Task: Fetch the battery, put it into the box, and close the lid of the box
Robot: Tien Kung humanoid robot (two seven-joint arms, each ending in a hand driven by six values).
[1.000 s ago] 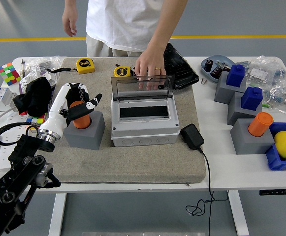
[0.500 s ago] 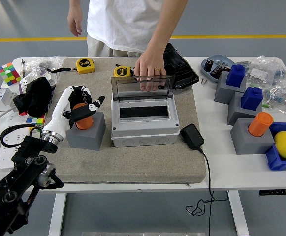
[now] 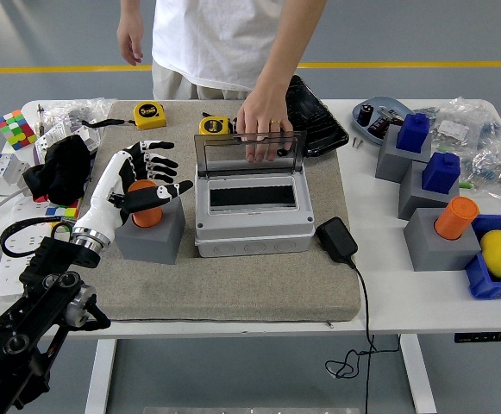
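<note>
Fetch step: left hand point(image 3: 147, 183) splayed over orange battery point(image 3: 145, 207), apparently not gripping; next, keep fingers open, draw back.

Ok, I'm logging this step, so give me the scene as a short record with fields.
left hand: fingers spread open over the orange battery
battery: upright in the grey block, not lifted
box: grey, clear lid raised
person's hand: resting behind the lid's top edge
right arm: not in view
surface: beige mat
</note>
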